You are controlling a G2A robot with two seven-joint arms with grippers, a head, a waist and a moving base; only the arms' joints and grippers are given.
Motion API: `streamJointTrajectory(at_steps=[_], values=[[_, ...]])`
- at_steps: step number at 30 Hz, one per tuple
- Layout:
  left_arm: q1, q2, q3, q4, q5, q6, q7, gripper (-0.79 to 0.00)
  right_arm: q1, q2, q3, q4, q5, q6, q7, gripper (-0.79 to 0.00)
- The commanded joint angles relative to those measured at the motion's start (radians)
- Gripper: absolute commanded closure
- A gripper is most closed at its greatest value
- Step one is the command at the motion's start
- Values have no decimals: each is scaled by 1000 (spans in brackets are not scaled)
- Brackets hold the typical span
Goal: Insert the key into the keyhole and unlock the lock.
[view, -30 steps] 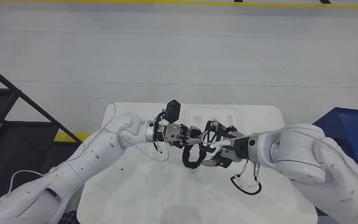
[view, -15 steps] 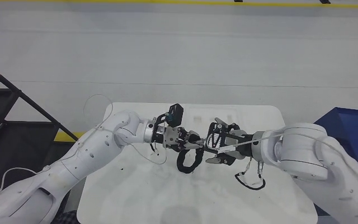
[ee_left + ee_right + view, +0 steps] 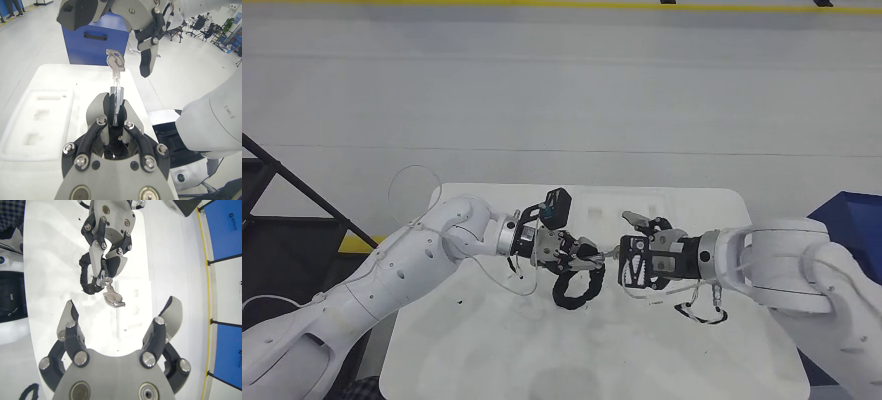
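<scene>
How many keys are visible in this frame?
1. The key sits in the keyhole of the lock gripped by the left gripper; the open right gripper holds none. No others seen.

At the centre of the top view, over the counter [image 3: 492, 340], the left end effector [image 3: 577, 252] grips the lock [image 3: 117, 94] (its loop lies lower in the frame). The key [image 3: 115, 62] sits in the lock's end, with the right end effector [image 3: 625, 250] just to its right, apart from it.

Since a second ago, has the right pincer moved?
Yes. In the top view the right pincer has drawn back, open, from the key in the lock toward the right edge of the table.
</scene>
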Motion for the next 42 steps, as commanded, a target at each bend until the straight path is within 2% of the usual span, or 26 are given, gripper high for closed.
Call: streamJointTrajectory(at_steps=[1,4,5,8,12,14,18,19,20,26,36,42], values=[[-1,1,4,1,0,0,2,0,-11,3,8,-1,-41,-30,-36,-646],[-3,2,10,0,0,0,7,0,-26,5,14,-1,-83,-62,-97,-511],[-4,2,12,1,0,0,8,0,-31,5,14,-2,-96,-69,-112,-391],[-6,4,15,2,-1,0,14,0,-40,6,11,-7,-134,-81,-139,-339],[-8,6,20,1,1,0,20,0,-42,7,3,-8,-166,-85,-154,-329],[-10,7,23,-1,2,0,24,0,-42,7,0,-9,-176,-84,-164,-296],[-13,10,27,0,5,0,32,0,-42,8,-4,-3,-175,-94,-189,-157],[-13,10,28,0,5,0,33,0,-42,8,-4,-1,-173,-97,-191,-68],[-14,10,29,0,7,0,37,0,-41,8,-6,1,-164,-101,-198,-12],[-17,12,33,-1,23,0,54,0,-42,9,-4,22,-105,-83,-233,0],[-18,9,32,-18,106,0,122,0,-66,16,19,74,220,75,-181,0],[-14,7,30,-21,159,0,175,0,-98,22,39,74,355,210,-116,0]])
